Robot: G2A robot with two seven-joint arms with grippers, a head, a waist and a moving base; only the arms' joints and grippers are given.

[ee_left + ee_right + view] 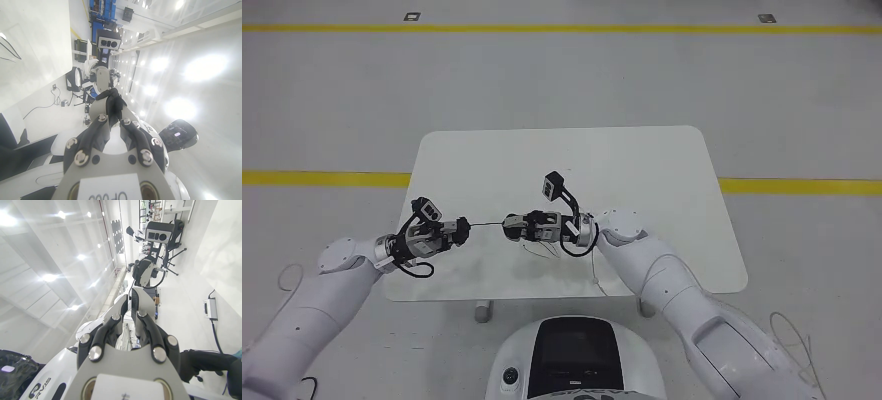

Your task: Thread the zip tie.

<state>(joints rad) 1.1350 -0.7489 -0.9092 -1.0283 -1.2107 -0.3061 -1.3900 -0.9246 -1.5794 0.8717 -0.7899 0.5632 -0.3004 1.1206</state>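
Top view: left hand (464, 229), right hand (508, 224) clamp zip-tie (487, 222) over table (642, 170).

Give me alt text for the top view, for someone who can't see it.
A thin black zip tie stretches between the left gripper and the right gripper, which face each other above the near part of a white rounded table. The robot's two white arms reach in from either side.

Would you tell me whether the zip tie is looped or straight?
Straight: in the top view the zip tie runs as a thin line between left gripper and right gripper.
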